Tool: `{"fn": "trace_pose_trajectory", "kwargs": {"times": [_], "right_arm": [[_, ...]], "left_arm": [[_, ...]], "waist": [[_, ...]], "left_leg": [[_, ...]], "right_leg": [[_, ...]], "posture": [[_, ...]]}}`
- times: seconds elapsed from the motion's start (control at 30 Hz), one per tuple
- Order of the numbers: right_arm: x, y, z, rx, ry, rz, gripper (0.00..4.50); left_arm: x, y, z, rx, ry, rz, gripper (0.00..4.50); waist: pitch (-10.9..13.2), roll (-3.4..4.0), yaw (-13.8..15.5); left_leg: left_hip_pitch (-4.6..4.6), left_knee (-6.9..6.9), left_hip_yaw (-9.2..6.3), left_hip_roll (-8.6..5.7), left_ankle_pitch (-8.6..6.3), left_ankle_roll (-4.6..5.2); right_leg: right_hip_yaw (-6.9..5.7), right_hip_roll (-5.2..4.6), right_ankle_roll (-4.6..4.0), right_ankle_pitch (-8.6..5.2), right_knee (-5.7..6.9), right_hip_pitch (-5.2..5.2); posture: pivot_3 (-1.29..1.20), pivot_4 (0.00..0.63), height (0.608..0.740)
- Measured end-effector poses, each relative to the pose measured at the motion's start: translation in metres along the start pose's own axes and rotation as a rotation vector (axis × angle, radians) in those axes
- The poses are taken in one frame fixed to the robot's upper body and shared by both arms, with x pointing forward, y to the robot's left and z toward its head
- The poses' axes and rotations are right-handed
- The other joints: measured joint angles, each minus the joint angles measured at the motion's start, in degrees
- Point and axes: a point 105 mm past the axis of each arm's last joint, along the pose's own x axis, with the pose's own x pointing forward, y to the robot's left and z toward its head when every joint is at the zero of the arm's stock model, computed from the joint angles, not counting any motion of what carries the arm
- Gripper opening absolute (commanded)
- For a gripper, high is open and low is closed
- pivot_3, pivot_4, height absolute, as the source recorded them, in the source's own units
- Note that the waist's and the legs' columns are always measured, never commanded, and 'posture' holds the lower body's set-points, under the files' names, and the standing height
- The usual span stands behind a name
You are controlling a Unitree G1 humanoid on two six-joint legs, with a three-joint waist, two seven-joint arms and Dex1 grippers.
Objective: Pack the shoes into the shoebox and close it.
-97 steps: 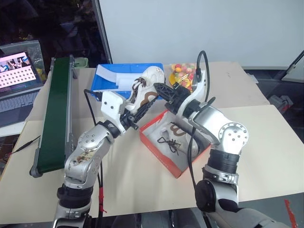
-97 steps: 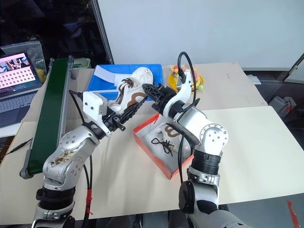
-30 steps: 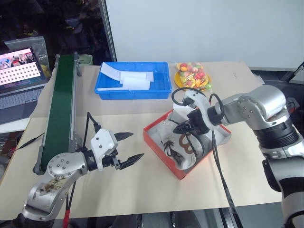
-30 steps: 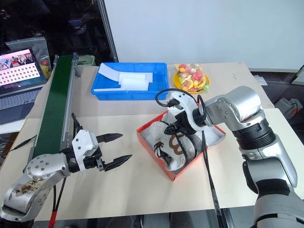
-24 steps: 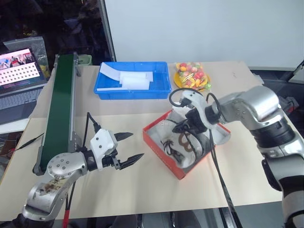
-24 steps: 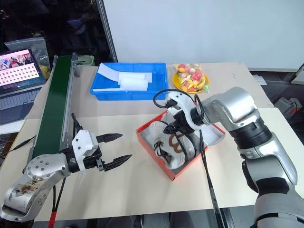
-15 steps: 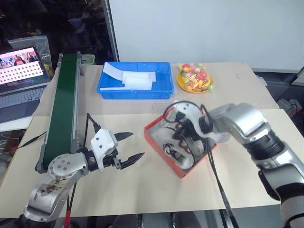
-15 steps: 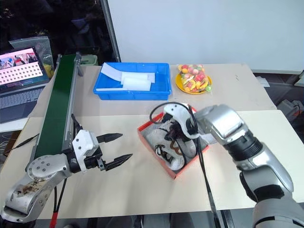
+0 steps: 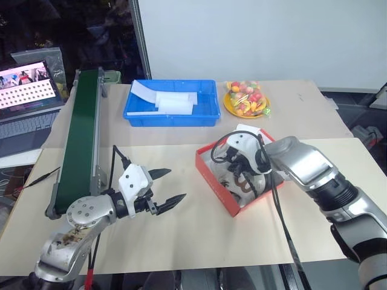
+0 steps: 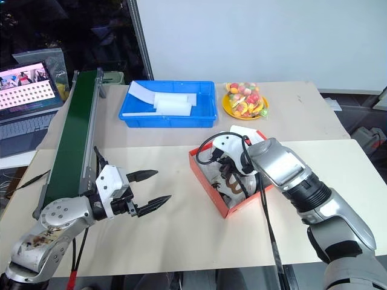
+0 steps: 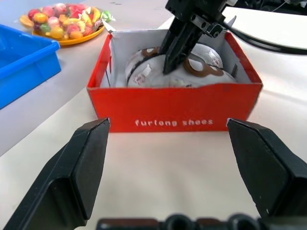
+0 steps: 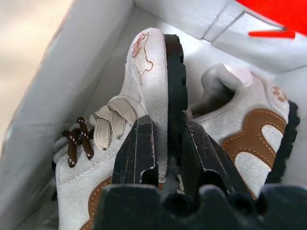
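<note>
Both sneakers seated in the open shoebox, one pinched by the right gripper.

The sneakers (image 12: 144, 124) lie inside the red-orange shoebox (image 9: 216, 181) on the table (image 9: 181, 235). The right gripper (image 12: 165, 148) is clamped on the sole edge of one sneaker. The left gripper (image 9: 164, 188) is held spread and empty beside the box, near the green conveyor (image 9: 81, 133).

The right gripper (image 11: 178, 48) covers the middle of the shoes (image 11: 144, 72). The box (image 11: 175, 108) front wall hides their lower parts. Laptop (image 9: 24, 90), at 9 o'clock, is cut off.
</note>
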Motion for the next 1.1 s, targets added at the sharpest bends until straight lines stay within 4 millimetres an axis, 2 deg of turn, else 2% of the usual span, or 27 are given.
{"fn": "trace_pose_trajectory", "kwargs": {"times": [0.33, 0.4, 0.6, 0.7, 0.8, 0.9, 0.97, 1.07, 1.1], "right_arm": [[0.006, 0.009, 0.002, 0.061, -0.046, -0.031, 0.33], [0.006, 0.01, 0.002, 0.092, -0.052, -0.034, 1.28], [0.002, 0.013, 0.012, 0.22, -0.097, -0.002, 3.2], [-0.006, 0.007, 0.015, 0.248, -0.113, -0.022, 3.2], [-0.024, -0.005, 0.027, 0.286, -0.162, -0.034, 3.2], [-0.064, -0.03, 0.048, 0.304, -0.26, -0.091, 3.2], [-0.086, -0.036, 0.056, 0.331, -0.324, -0.083, 3.2], [-0.109, -0.037, 0.056, 0.415, -0.416, -0.022, 3.2], [-0.119, -0.039, 0.049, 0.459, -0.464, -0.02, 2.97]], "left_arm": [[0.002, 0.002, 0.004, -0.009, -0.006, 0.003, 4.16], [0.002, 0.003, 0.004, -0.01, -0.004, 0.003, 4.2], [0.003, 0.003, 0.005, -0.012, -0.001, 0.001, 4.2], [0.003, 0.003, 0.005, -0.011, -0.001, 0.0, 4.2], [0.004, 0.003, 0.007, -0.005, -0.006, -0.006, 4.2], [0.006, 0.004, 0.009, 0.007, -0.013, -0.016, 4.2], [0.007, 0.004, 0.009, 0.005, -0.011, -0.021, 4.2], [0.008, 0.006, 0.006, 0.0, -0.006, -0.021, 4.2], [0.01, 0.007, 0.006, 0.003, -0.013, -0.024, 4.2]], "waist": [[0.0, -0.01, -0.3], [0.0, -0.01, -0.4], [0.0, -0.01, -0.2], [0.0, -0.01, -0.2], [0.0, 0.0, -0.1], [0.0, 0.02, -0.1], [0.0, 0.02, -0.1], [0.0, 0.01, -0.1], [0.0, 0.01, 0.1]], "left_leg": [[0.11, 0.0, 0.02, 0.04, 0.01, -0.01], [0.14, -0.01, 0.03, 0.05, 0.01, -0.01], [0.12, -0.03, 0.05, 0.01, 0.01, -0.01], [0.11, -0.03, 0.04, 0.01, 0.01, -0.01], [0.09, -0.03, 0.04, 0.01, 0.01, -0.01], [0.09, -0.05, 0.04, 0.01, 0.0, -0.01], [0.09, -0.12, 0.04, 0.01, 0.0, -0.01], [0.07, -0.18, 0.04, 0.02, 0.0, 0.01], [0.05, -0.19, 0.01, 0.02, -0.01, 0.02]], "right_leg": [[0.04, 0.04, -0.01, 0.01, 0.02, 0.07], [0.05, 0.06, -0.02, 0.01, 0.03, 0.08], [0.08, 0.04, -0.02, 0.01, 0.03, 0.05], [0.06, 0.04, -0.02, 0.01, 0.02, 0.05], [0.06, 0.04, -0.02, 0.02, 0.03, 0.03], [0.05, 0.05, -0.02, 0.01, 0.01, 0.03], [0.04, 0.05, -0.02, 0.01, -0.01, 0.03], [0.04, 0.04, -0.02, 0.01, 0.02, 0.04], [0.0, 0.03, -0.02, 0.02, 0.02, 0.08]], "posture": [[0.0, 0.15, 0.724], [0.0, 0.15, 0.724], [0.0, 0.15, 0.724], [0.0, 0.15, 0.724], [0.0, 0.15, 0.724], [0.0, 0.15, 0.724], [0.0, 0.15, 0.724], [0.0, 0.15, 0.724], [0.0, 0.15, 0.724]]}}
